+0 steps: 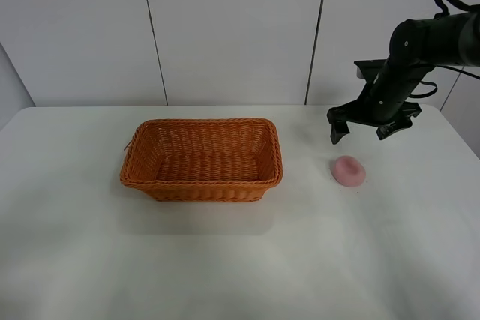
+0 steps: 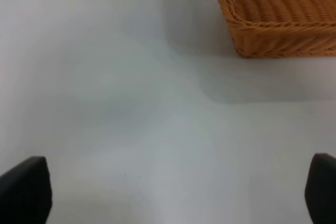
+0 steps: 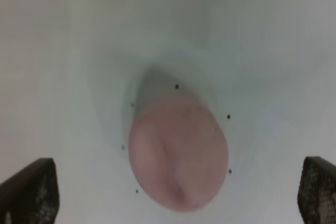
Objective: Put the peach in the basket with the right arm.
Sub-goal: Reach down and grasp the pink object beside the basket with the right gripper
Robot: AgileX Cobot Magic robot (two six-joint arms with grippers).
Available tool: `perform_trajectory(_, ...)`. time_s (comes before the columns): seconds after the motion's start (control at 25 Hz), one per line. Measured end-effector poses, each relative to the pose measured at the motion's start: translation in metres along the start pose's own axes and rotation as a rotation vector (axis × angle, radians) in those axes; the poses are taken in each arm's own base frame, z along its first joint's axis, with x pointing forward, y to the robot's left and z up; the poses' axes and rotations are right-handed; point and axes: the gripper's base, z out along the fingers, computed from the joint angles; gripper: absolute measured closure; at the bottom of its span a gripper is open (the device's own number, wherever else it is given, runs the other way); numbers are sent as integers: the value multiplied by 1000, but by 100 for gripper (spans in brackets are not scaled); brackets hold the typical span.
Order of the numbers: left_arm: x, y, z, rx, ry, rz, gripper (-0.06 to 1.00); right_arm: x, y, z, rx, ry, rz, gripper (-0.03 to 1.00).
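The table (image 1: 225, 275) is a white surface, bare along its near edge.

Left gripper (image 2: 173, 192): only the two dark fingertips (image 2: 23, 190) show, at opposite edges of the left wrist view. The jaws are spread wide with bare table between them and hold nothing. A corner of the basket (image 2: 278, 19) lies ahead of this gripper, well apart from it.

The basket stands near the middle of the table, upright, with its opening facing up. Its long axis runs left to right in the exterior view. It is empty.

The peach (image 1: 349, 171) lies on the table to the right of the basket, apart from it and outside it. It rests on its flat underside with the dimpled face up. In the right wrist view its outline is slightly oval. The long axis and the shallow crease run crosswise to the line that joins the two fingertips. A few dark specks dot the table around it.

Right gripper (image 1: 364, 129): it hangs just beyond and above the peach, fingers pointing down. The jaws are spread far wider than the fruit, and neither finger (image 3: 29, 190) touches it.

The right arm (image 1: 427, 39) rises from the gripper toward the upper right, with cables looped along it. A white panelled wall (image 1: 225, 28) closes the scene behind.
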Motion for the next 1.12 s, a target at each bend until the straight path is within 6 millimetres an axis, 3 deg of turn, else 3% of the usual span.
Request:
perform_trajectory(0.12,0,0,0,0,0,0,-5,1,0,12,2,21,1,27)
perform_trajectory(0.44,0,0,0,0,0,0,-5,13,-1,73,10,154,4,27)
perform_trajectory(0.76,0,0,0,0,0,0,-5,15,-1,84,7,155,8,29)
perform_trajectory(0.88,0,0,0,0,0,0,-5,16,-1,88,7,171,10,39)
perform_trajectory(1.12,0,0,0,0,0,0,-5,15,-2,86,12,175,5,81)
